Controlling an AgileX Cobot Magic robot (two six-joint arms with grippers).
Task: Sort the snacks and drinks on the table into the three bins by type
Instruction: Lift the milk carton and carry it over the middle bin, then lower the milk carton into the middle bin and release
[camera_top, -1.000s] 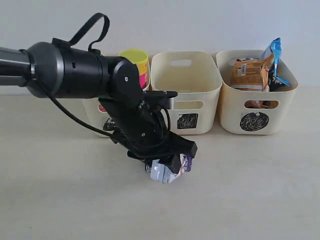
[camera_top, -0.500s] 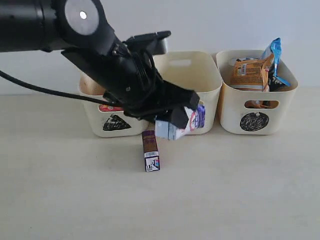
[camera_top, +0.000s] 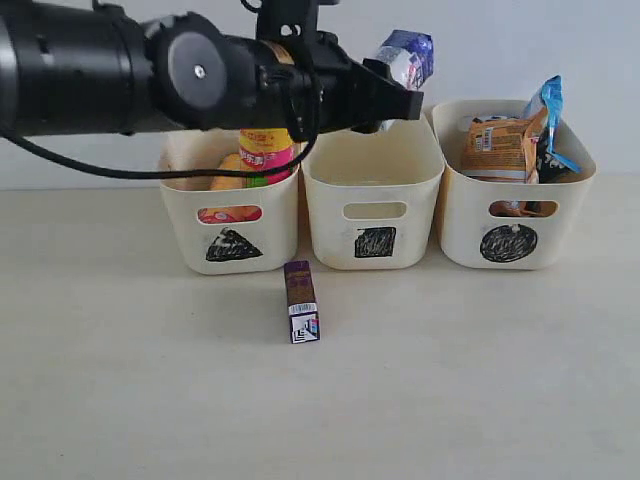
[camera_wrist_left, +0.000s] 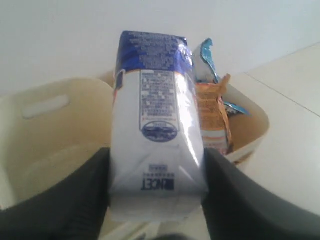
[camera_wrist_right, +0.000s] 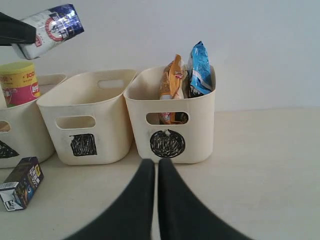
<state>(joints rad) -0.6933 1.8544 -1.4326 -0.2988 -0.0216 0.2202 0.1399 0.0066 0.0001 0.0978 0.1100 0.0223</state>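
My left gripper (camera_top: 392, 88) (camera_wrist_left: 156, 157) is shut on a blue-purple and white drink carton (camera_top: 405, 52) (camera_wrist_left: 157, 120) (camera_wrist_right: 52, 25) and holds it tilted in the air above the middle bin (camera_top: 372, 190) (camera_wrist_right: 85, 107), the one marked with a square. A dark purple-brown carton (camera_top: 300, 312) (camera_wrist_right: 20, 182) lies flat on the table (camera_top: 150, 390) in front of the bins. My right gripper (camera_wrist_right: 156, 162) is shut and empty, well over the table, facing the circle bin (camera_top: 510, 215) (camera_wrist_right: 172, 127). It does not show in the exterior view.
The triangle bin (camera_top: 230, 245) holds a magenta canister (camera_top: 265, 150) with a yellow lid (camera_wrist_right: 17, 67). An orange bag (camera_top: 497, 150) (camera_wrist_right: 172, 82) and a blue bag (camera_top: 548, 110) (camera_wrist_right: 200, 67) stick out of the circle bin. A white wall stands close behind the bins.
The left gripper has lifted the blue-purple carton off the table, from beside the dark carton, up and back to above the square bin. The right gripper has stayed shut.
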